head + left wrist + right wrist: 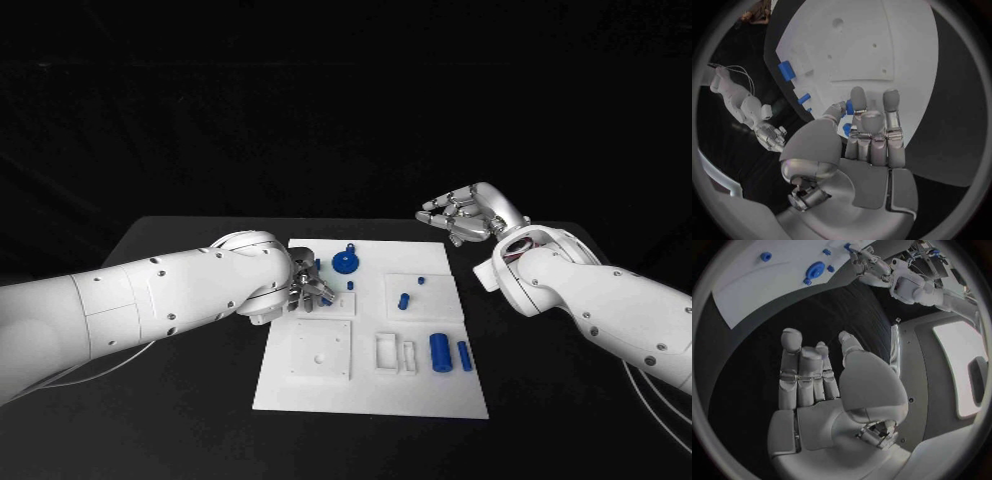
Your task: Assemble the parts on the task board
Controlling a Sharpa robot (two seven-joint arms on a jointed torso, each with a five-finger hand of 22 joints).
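Task board (372, 385): most blue parts loose, so I judge assy early.
- Left hand (306, 287) at board's 10 o'clock, fingers pinching small blue part (849, 107).
- Right hand (464, 214) off board at 1 o'clock, fingers apart, holds nothing.
- Two blue cylinders (450, 353) lying at 4 o'clock.
- Round blue part (346, 262) at 12.

- Black matte table (188, 400) — dark, flat, filling the lower part of the head view.
- White rectangular task board (368, 395) — lies flat at the table's middle, its long sides running from near edge to far edge.
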